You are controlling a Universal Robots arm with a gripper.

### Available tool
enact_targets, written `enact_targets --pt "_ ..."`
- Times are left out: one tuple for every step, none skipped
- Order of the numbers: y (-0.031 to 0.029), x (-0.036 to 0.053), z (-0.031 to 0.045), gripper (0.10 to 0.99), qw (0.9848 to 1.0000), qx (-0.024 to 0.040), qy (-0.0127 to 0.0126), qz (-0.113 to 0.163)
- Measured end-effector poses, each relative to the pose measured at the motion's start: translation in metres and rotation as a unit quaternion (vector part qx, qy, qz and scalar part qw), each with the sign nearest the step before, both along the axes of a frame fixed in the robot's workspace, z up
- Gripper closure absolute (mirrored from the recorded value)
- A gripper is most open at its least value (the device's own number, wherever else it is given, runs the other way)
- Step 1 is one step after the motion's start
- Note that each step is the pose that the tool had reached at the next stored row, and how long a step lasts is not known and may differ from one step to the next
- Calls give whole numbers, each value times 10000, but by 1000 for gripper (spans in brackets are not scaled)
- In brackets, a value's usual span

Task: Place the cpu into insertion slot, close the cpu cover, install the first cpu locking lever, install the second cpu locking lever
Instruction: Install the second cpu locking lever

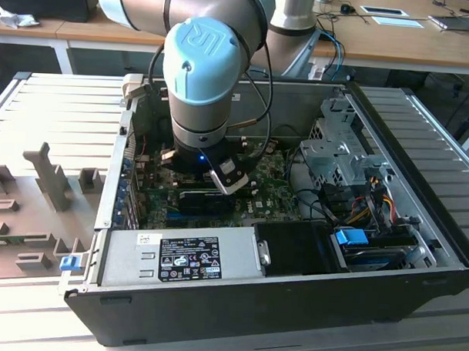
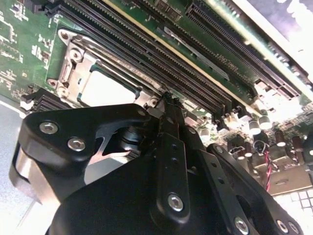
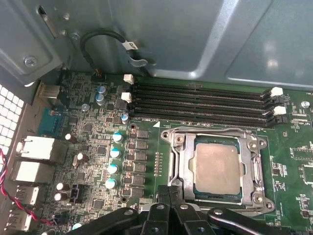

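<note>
The cpu (image 3: 217,169) lies flat in the insertion slot (image 3: 215,201), its dull silver top showing through the window of the cpu cover (image 3: 255,166), which lies down over it. My gripper (image 3: 169,190) is shut, its black fingertips pressed together with nothing visible between them, right at the socket's edge next to a thin metal lever (image 3: 172,161). In the second wrist view the shut gripper (image 2: 168,102) stands just beside the cpu (image 2: 105,90) and cpu cover (image 2: 73,58). In the exterior view the arm's wrist (image 1: 203,82) reaches down into the open computer case (image 1: 417,228).
Black memory slots (image 3: 200,100) run beside the socket. Blue-topped capacitors (image 3: 113,152) and rear ports (image 3: 34,147) stand on the other side. The grey case wall (image 3: 195,34) rises behind. A power supply (image 1: 178,258), drive cage (image 1: 340,141) and cables (image 1: 368,203) crowd the case.
</note>
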State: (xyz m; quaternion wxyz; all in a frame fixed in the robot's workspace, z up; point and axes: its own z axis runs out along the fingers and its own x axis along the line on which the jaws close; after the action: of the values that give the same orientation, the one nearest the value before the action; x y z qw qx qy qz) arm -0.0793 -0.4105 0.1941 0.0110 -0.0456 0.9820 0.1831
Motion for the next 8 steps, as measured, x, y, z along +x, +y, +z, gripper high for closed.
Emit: enact_targets --pt "-2 -2 -19 980 10000 20 -1 1" --pt "-8 -9 -26 980 10000 26 0 0" --pt "-10 -10 -26 980 10000 29 1 1" --pt "-10 -10 -23 980 10000 30 0 1" --pt "-10 -11 -14 980 10000 32 0 1" --pt "-10 -11 0 980 10000 33 0 1" --pt "-10 -11 14 980 10000 32 0 0" --pt "-10 -11 31 980 10000 32 0 0"
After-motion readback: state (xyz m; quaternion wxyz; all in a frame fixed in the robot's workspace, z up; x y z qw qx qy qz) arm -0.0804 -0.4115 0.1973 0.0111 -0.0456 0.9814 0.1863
